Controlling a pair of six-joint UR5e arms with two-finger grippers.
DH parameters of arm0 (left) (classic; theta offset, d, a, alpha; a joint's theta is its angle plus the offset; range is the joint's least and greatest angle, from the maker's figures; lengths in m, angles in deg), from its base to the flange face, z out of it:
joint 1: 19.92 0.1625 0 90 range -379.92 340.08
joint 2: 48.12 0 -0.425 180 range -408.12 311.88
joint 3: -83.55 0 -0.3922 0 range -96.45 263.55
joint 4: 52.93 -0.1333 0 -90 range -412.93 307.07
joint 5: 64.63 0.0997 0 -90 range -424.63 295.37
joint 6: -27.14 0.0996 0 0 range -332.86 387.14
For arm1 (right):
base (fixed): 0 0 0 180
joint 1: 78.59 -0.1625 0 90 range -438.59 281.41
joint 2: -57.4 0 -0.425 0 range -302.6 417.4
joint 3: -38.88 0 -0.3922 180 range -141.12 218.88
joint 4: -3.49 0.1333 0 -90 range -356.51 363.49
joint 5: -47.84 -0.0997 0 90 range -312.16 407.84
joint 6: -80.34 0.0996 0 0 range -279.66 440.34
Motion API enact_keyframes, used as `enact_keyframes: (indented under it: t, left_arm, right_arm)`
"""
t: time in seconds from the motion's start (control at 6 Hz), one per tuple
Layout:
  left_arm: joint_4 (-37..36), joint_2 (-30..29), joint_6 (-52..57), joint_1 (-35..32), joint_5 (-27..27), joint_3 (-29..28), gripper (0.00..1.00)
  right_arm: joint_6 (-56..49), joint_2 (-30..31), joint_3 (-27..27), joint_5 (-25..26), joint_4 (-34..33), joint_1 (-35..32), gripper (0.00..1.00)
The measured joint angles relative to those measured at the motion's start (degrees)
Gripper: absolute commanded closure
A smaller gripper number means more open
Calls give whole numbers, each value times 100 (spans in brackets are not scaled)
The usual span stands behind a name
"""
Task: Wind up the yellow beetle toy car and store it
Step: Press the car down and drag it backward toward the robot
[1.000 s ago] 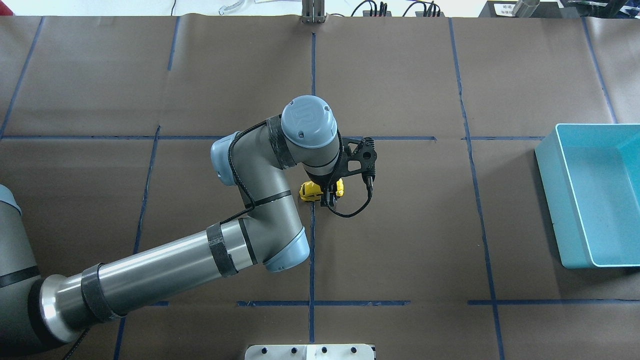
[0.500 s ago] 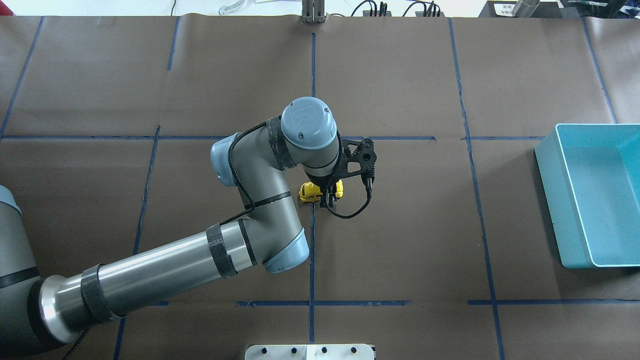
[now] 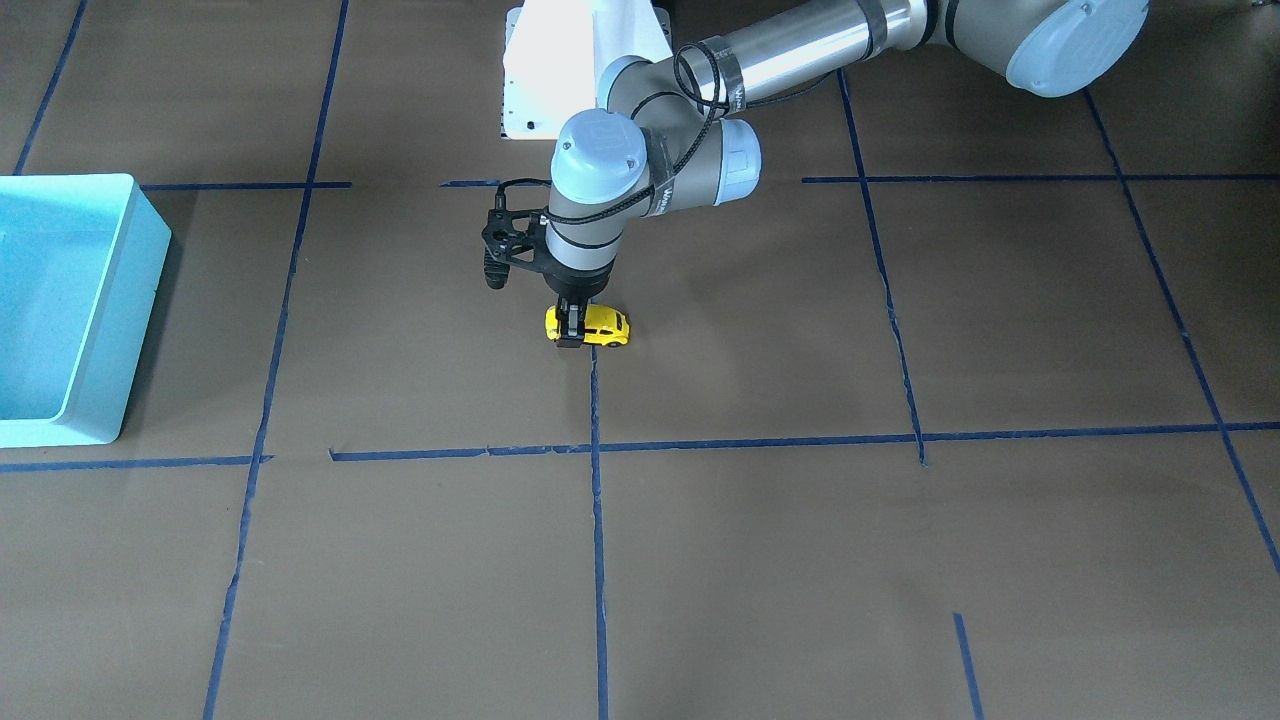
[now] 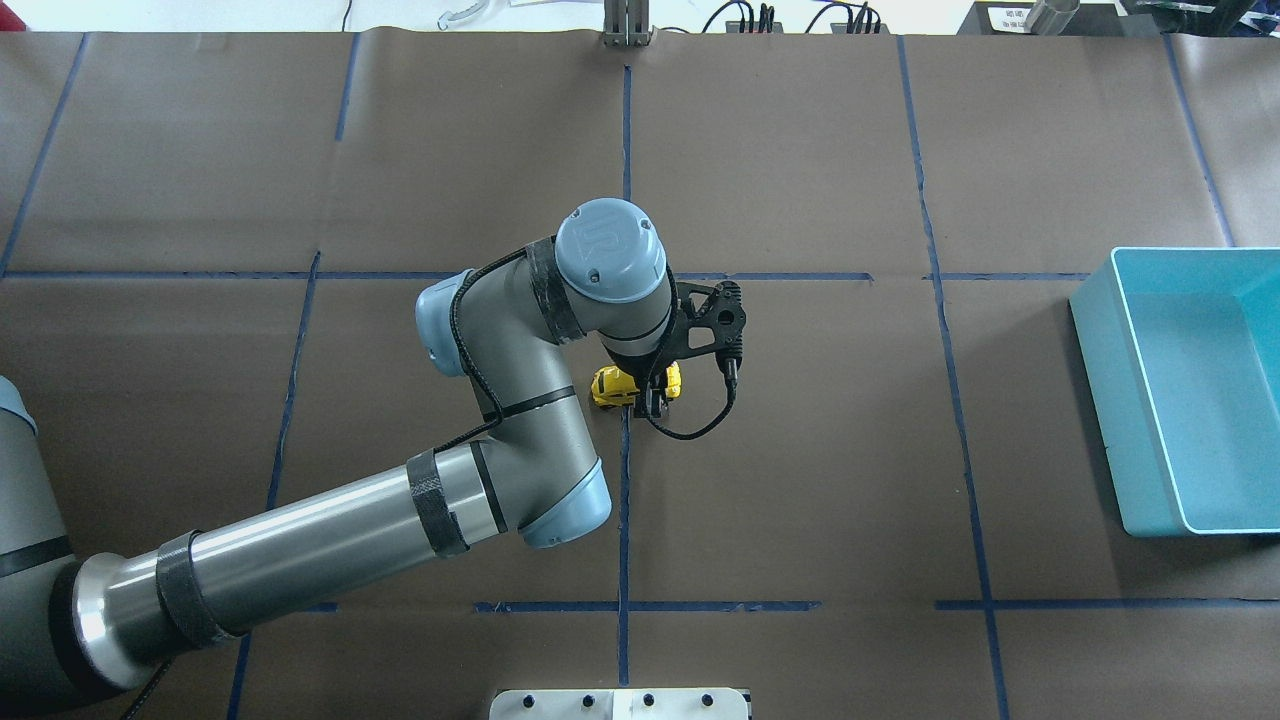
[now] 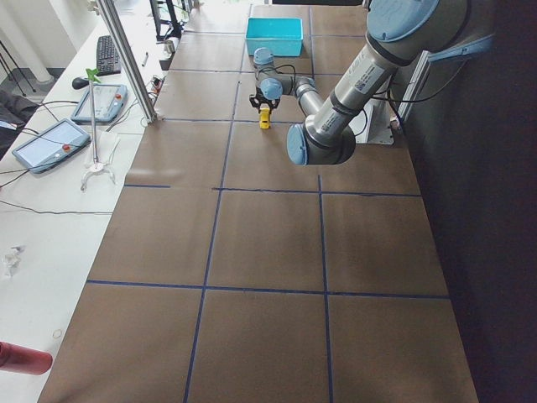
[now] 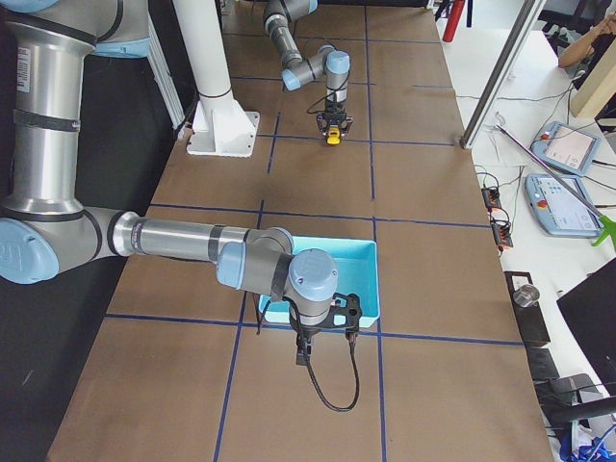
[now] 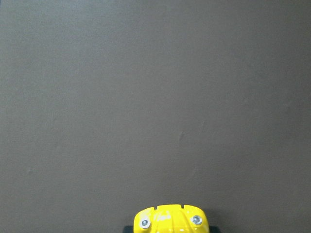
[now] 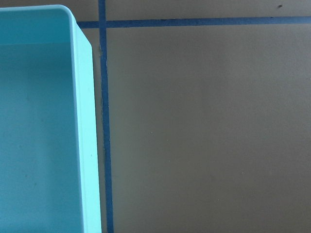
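At table (image 3: 800, 560) centre, left claw (image 3: 570, 335) — gripping yellow beetle toy car (image 3: 606, 326)

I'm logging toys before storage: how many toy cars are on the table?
1. The car is mid-table, between the fingers of the left gripper. The bin shows none, though part of its inside may be hidden.

Your blue-taped desk (image 3: 800, 550) carries the yellow beetle toy car (image 3: 606, 326) at the left gripper (image 3: 570, 331), a blue bin (image 3: 122, 330) well to its right.
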Motion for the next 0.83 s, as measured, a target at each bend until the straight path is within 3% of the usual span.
enact_keyframes:
  t: [0.83]
  left_arm:
    - [194,611,-3,-7,0,559,100]
  right_arm:
    - [-2,0,0,-4,0,0,0]
